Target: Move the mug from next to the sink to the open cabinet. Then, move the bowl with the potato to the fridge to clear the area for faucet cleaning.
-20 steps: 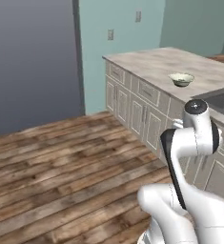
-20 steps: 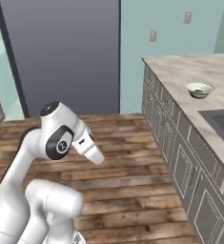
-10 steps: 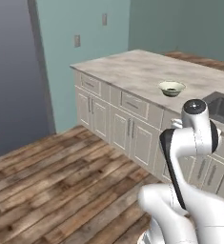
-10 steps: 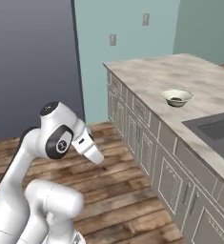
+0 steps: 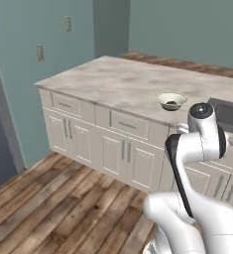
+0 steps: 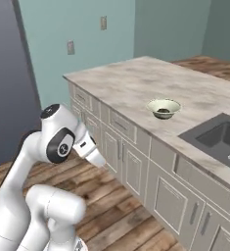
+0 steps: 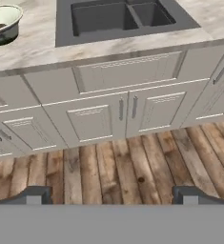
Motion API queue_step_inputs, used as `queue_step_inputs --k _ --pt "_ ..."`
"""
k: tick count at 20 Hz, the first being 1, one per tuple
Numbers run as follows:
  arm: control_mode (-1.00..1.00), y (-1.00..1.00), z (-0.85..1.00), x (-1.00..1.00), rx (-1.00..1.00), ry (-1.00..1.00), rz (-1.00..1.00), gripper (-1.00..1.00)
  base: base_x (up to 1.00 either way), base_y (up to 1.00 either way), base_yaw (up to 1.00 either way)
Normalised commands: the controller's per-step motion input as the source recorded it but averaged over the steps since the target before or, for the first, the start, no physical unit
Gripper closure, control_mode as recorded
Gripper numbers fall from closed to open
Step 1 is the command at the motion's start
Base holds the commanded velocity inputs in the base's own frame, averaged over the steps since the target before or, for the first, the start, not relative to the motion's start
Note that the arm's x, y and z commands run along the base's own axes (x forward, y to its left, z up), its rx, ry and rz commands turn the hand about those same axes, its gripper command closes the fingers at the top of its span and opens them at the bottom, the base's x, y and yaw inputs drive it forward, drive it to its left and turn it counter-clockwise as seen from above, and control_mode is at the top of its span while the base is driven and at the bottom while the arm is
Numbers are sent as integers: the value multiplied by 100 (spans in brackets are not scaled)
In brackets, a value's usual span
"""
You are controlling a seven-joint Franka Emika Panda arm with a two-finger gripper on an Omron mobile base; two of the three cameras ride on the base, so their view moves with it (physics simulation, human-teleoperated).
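Wide shallow pale green-cream bowl [image 6: 164, 108] sits right of centre in right base view, on grey-beige marbled counter [image 6: 121, 81], near dark grey rectangular double-basin sink [image 6: 219, 137] at right edge; likely parked there awaiting fridge move. Small dark brown potato [image 5: 172, 104] inside, barely legible. In hand view: bowl upper left, cut by frame edge; fingers [image 7: 33, 195] spread wide, empty, low over plank floor [image 7: 132, 167], well apart from bowl. Mug, faucet, fridge unidentifiable.

Both base views share the bowl [image 5: 171, 101]; hand view faces the sink [image 7: 118, 19].
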Motion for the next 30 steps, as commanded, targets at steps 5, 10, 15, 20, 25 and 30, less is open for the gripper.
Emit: queue_step_inputs --k 5,10,15,20,25,30 --pt "100 0 0 0 0 0 0 -100 100 32 -56" --pt "100 0 0 0 0 0 0 -100 100 25 -48" --pt "100 0 0 0 0 0 0 -100 100 0 -21" --pt "100 0 0 0 0 0 0 -100 89 0 -15" --pt "-100 -6 0 23 0 1 0 -100 39 -1 -4" --pt "-100 -27 0 50 12 13 8 -100 0 0 0"
